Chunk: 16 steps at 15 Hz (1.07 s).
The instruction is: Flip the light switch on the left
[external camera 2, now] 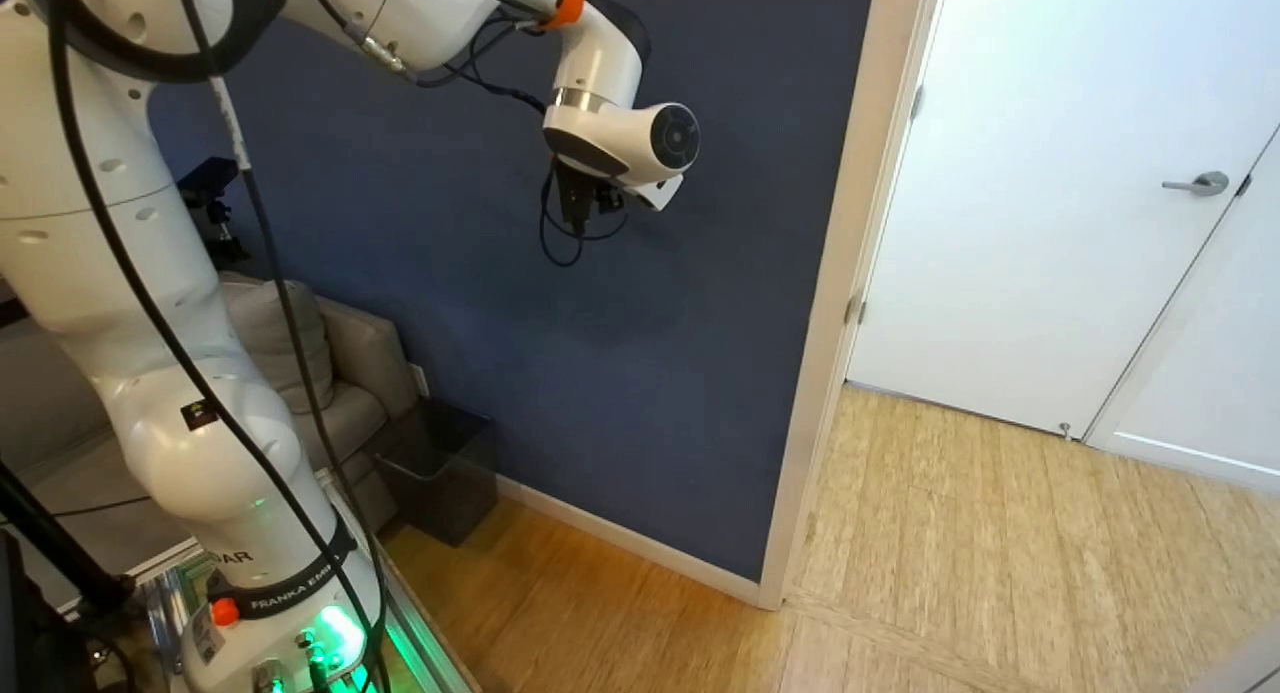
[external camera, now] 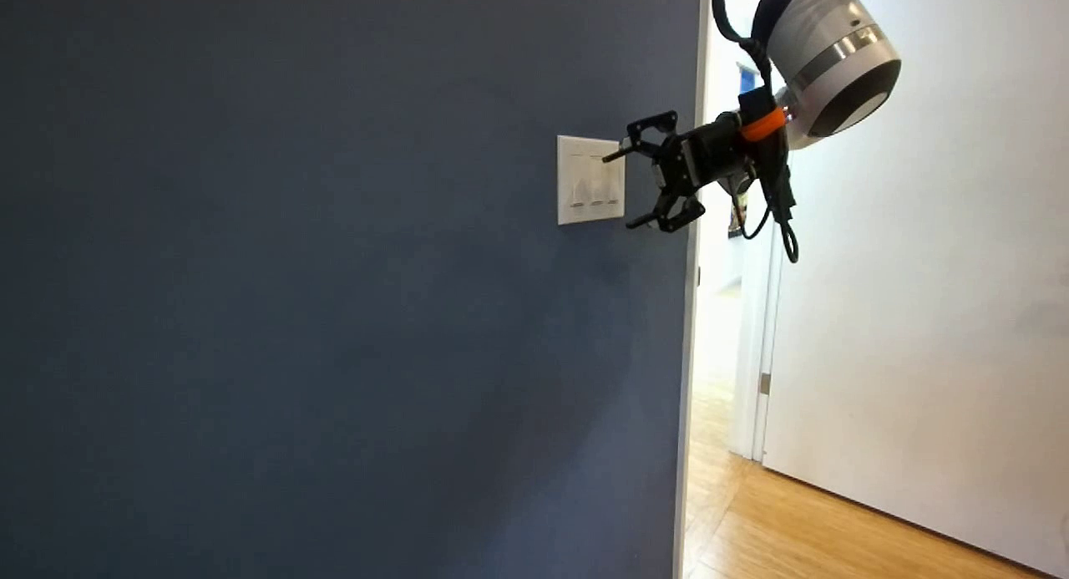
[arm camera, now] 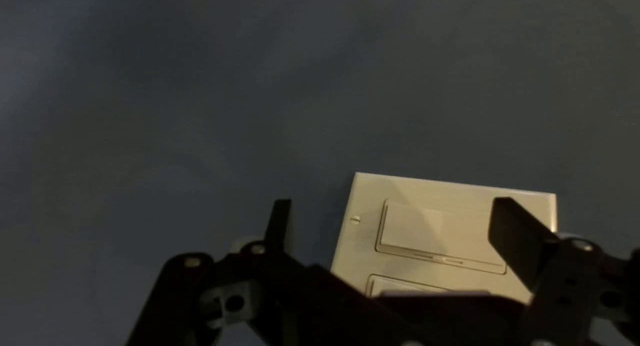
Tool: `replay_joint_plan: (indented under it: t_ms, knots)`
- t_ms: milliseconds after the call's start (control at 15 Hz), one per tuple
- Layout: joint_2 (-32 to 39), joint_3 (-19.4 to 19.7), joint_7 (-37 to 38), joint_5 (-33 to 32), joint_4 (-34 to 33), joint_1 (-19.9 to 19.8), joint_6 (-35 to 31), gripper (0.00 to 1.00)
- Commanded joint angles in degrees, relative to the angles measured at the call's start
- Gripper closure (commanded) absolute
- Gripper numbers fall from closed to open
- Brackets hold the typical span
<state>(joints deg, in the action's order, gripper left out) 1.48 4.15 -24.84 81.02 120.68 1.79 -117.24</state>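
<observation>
A squarish off-white wall plate (external camera: 591,215) with three alike switches is on the dark blue wall. The light switch (external camera: 578,180) is the left-end one. In the wrist view the picture is turned, and the light switch (arm camera: 425,228) is the uppermost paddle on the plate (arm camera: 345,251). My gripper (external camera: 618,192) is open and empty at the plate's right side. In the wrist view the gripper (arm camera: 391,206) has one finger left of the plate and one over the switch's right end. I cannot tell whether it touches. The arm hides the plate in an exterior view.
The blue wall (external camera 2: 640,373) ends at a door frame (external camera 2: 830,303) right of the plate. A white door (external camera 2: 1040,193) stands beyond it. A dark bin (external camera 2: 440,463) and a grey sofa (external camera 2: 350,363) are by the robot's base (external camera 2: 270,613).
</observation>
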Motion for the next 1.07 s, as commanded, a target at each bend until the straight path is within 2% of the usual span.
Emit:
replay_joint_plan:
  t_ms: [0, 1000]
  knots:
    - [2.9, -1.4, -0.3, 3.9, -2.5, -1.0, 0.9, 0.0]
    - [6.5, -1.9, 0.4, 8.7, -4.2, -1.2, 0.7, 0.0]
